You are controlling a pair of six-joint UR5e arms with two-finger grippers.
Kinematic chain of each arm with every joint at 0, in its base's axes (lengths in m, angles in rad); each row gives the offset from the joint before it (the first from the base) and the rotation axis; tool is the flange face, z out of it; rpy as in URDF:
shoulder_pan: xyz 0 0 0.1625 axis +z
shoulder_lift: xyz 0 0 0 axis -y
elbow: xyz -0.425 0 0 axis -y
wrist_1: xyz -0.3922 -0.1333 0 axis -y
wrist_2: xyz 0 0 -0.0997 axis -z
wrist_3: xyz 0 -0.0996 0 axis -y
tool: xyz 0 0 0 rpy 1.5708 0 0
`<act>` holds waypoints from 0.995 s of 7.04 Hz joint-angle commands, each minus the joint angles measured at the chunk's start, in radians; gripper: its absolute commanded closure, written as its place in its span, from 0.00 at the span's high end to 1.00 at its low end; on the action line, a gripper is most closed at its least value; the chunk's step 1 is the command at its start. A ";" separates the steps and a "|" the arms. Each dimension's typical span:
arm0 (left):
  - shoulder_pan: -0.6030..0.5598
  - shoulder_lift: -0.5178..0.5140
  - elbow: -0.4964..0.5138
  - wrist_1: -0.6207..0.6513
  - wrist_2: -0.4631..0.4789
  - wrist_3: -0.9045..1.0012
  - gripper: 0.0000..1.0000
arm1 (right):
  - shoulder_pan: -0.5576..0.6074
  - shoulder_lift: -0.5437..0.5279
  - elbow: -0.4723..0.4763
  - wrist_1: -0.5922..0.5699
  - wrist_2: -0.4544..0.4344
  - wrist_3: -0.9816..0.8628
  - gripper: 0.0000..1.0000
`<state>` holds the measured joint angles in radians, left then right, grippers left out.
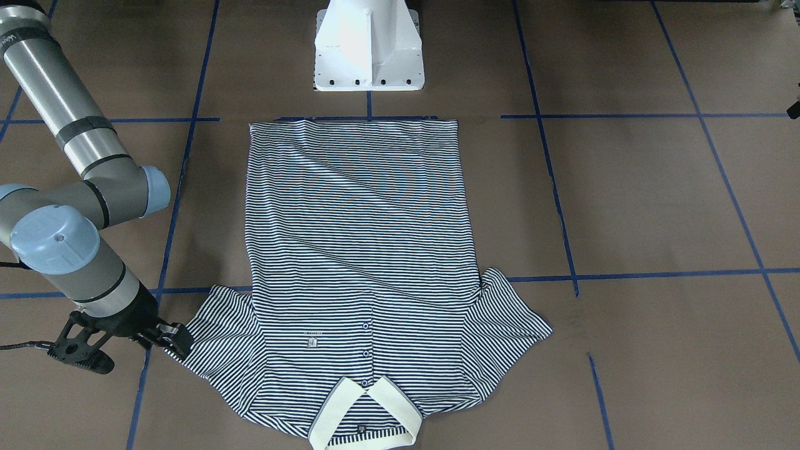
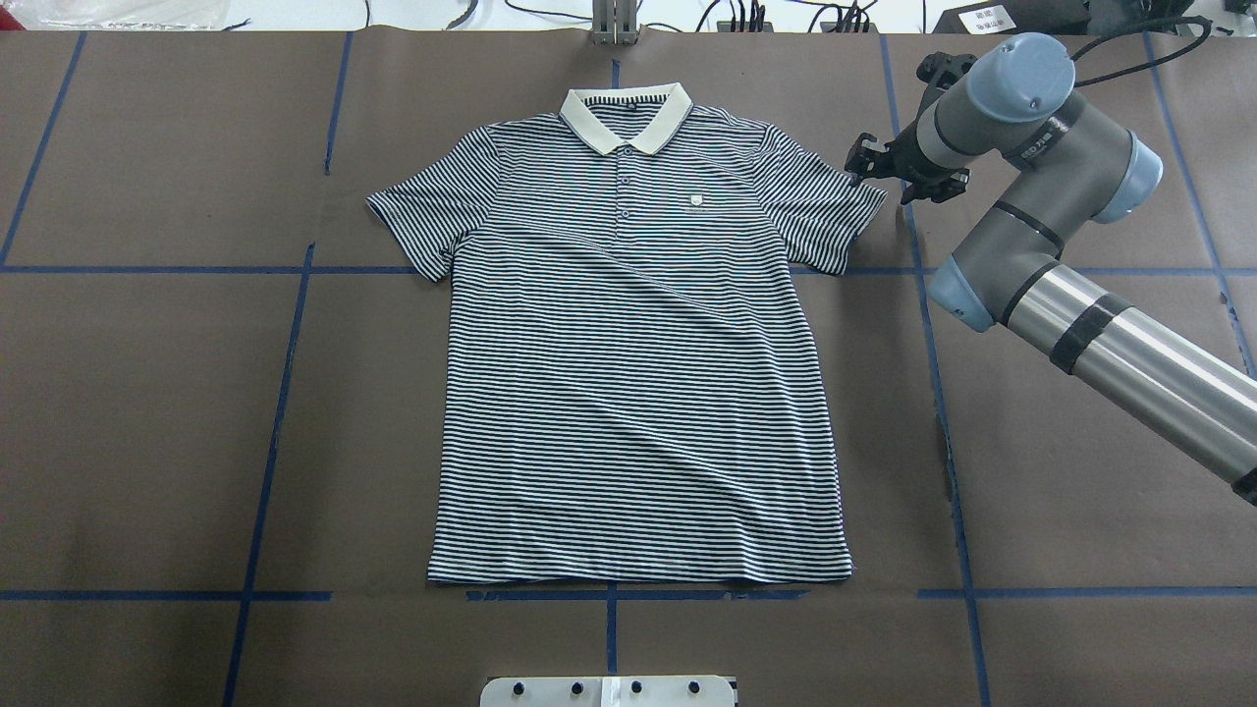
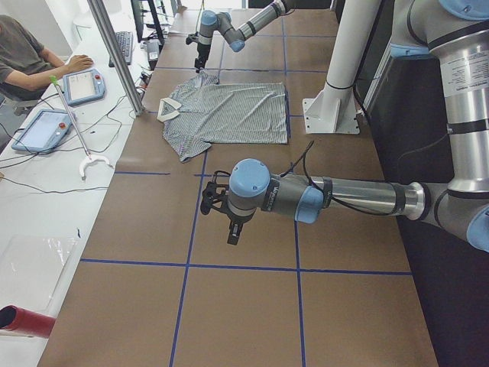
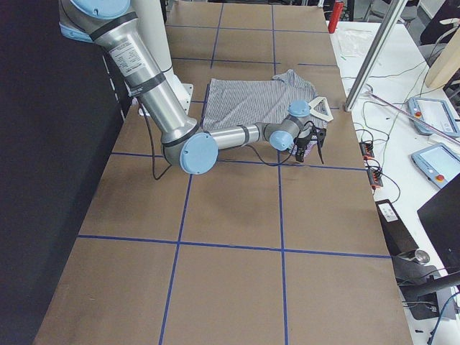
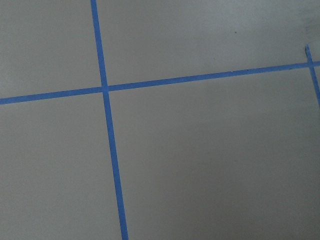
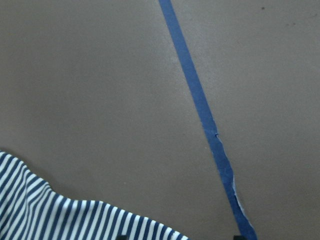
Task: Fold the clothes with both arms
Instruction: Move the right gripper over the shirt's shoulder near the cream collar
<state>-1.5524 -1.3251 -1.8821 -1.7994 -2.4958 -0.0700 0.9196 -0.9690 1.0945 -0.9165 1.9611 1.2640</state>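
One striped polo shirt lay flat, buttons up, in the middle of the table. Its long axis ran near to far from the robot, with the cream collar at the far end. Of two claws, the right claw sat just beside the right sleeve, fingers apart, their tips cut off in its wrist view. The left claw hung over bare table, well apart from the shirt, and whether it was wide or narrow could not be told.

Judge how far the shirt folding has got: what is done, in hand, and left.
Done: the shirt lies flat, front up, sleeves spread; no fold shows. In hand: the right tool is at the edge of one sleeve, apparently open. The left tool hangs over the table, well away from the shirt. Left: every fold.
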 commanded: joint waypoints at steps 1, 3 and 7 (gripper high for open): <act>0.000 0.001 0.001 -0.005 0.000 -0.001 1.00 | -0.008 0.001 -0.004 0.001 -0.013 0.006 0.47; 0.000 0.001 0.001 -0.005 0.000 -0.001 1.00 | -0.007 0.001 -0.002 0.002 -0.013 0.008 0.00; 0.000 0.001 0.001 -0.005 -0.002 0.001 1.00 | -0.008 0.042 0.083 -0.005 0.097 0.058 0.00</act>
<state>-1.5527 -1.3238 -1.8807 -1.8040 -2.4968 -0.0699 0.9125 -0.9501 1.1460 -0.9157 2.0071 1.2817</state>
